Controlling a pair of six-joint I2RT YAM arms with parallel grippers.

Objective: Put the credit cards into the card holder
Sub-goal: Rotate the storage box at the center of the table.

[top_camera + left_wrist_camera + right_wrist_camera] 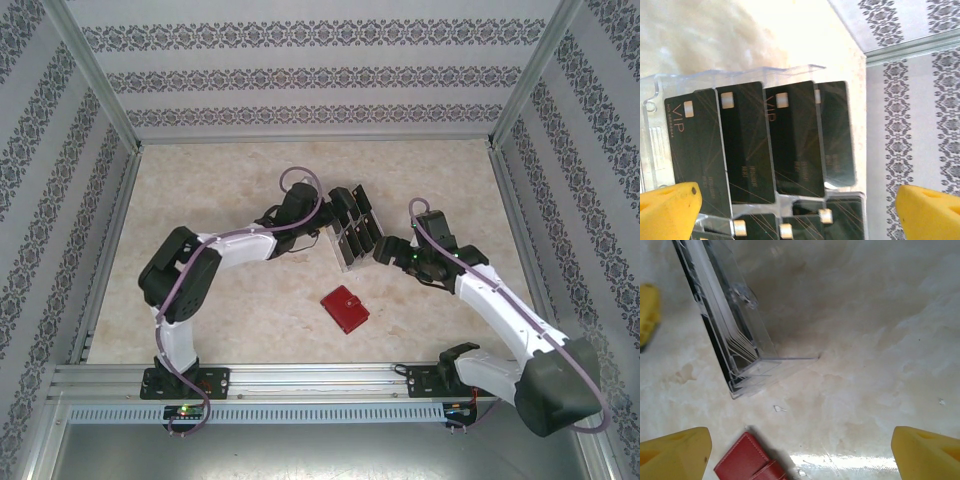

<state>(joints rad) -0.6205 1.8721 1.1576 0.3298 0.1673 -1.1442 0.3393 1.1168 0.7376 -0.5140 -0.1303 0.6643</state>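
Note:
Several black credit cards [745, 145] with light chips stand in rows in a clear plastic tiered rack [350, 228]. My left gripper [800, 210] is open just in front of the cards, its yellow fingertips [670, 205] spread wide on either side of them and holding nothing. In the top view it sits against the rack's left side [322, 226]. The card holder [344, 309], a red wallet, lies shut on the table in front of the rack. My right gripper [800, 455] hangs open above the table beside the rack's right end, with the card holder [747, 462] at its lower left.
The rack's [725, 315] clear end wall is close to my right gripper. Patterned walls with metal posts [95, 100] enclose the marble-look table [230, 190]. A metal rail [300, 375] runs along the near edge.

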